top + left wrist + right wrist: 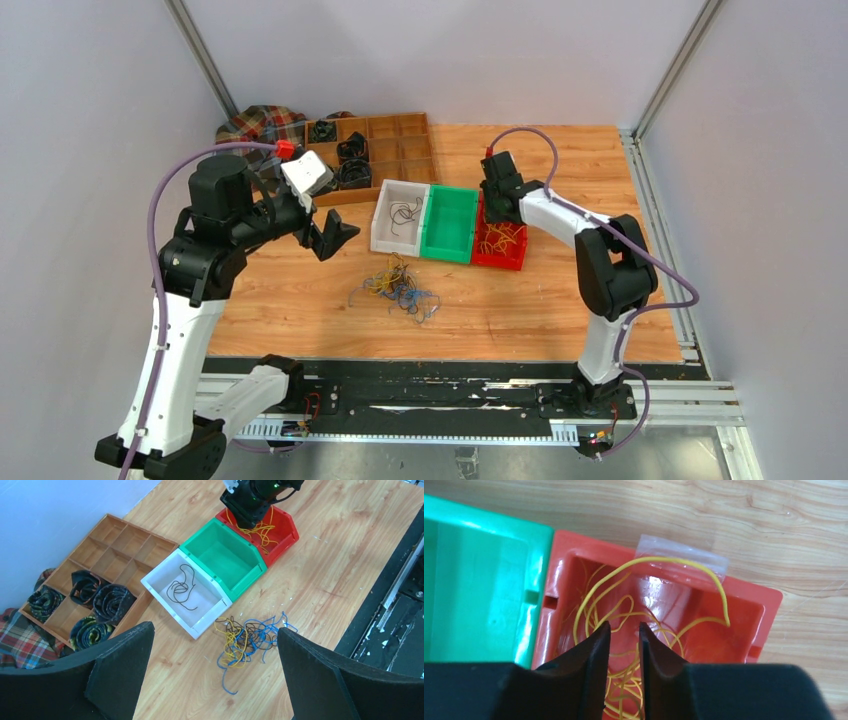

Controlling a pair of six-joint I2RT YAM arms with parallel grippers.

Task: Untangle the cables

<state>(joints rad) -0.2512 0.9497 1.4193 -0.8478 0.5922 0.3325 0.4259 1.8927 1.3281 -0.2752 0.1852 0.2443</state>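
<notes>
Yellow, blue and black cables [400, 288] lie tangled on the wooden surface [560, 300], just near of the white bin [380, 228]. More yellow strands [664, 559] fill the red bin [769, 607], where the right fingers [594, 650] hang slightly parted, pinching nothing. Left of the tangle, the left fingers [120, 665] stand spread wide.

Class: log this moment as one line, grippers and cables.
left gripper: open, raised | right gripper: jaws slightly apart over red bin | yellow cables: in red bin | black cable: white bin | mixed tangle: on table
</notes>
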